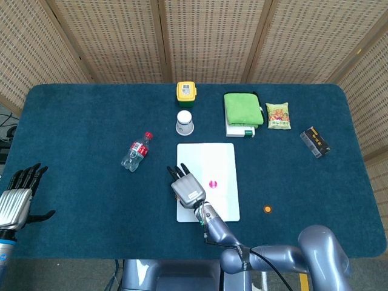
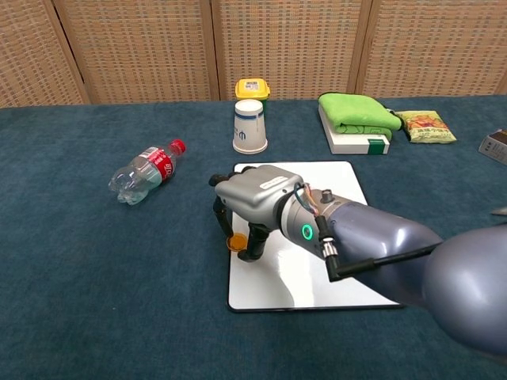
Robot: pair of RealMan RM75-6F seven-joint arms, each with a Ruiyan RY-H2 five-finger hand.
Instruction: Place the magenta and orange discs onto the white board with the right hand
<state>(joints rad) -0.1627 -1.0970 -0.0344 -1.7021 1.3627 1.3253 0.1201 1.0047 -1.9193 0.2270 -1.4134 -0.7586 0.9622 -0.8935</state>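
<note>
The white board (image 1: 206, 157) (image 2: 273, 286) lies mid-table. A magenta disc (image 1: 212, 183) rests on it in the head view; my arm hides it in the chest view. My right hand (image 1: 187, 187) (image 2: 253, 202) hovers over the board's left edge and pinches an orange disc (image 2: 236, 242) between thumb and a finger, just above that edge. A second orange disc (image 1: 267, 209) lies on the blue cloth to the right of the board. My left hand (image 1: 18, 200) is at the table's near left, fingers apart and empty.
A plastic bottle (image 1: 135, 151) (image 2: 145, 172) lies left of the board. Behind the board stand an upturned paper cup (image 1: 184, 122) (image 2: 249, 127) and a yellow box (image 1: 186, 92). A green towel (image 1: 242, 109), snack bag (image 1: 277, 115) and black box (image 1: 315, 142) sit back right.
</note>
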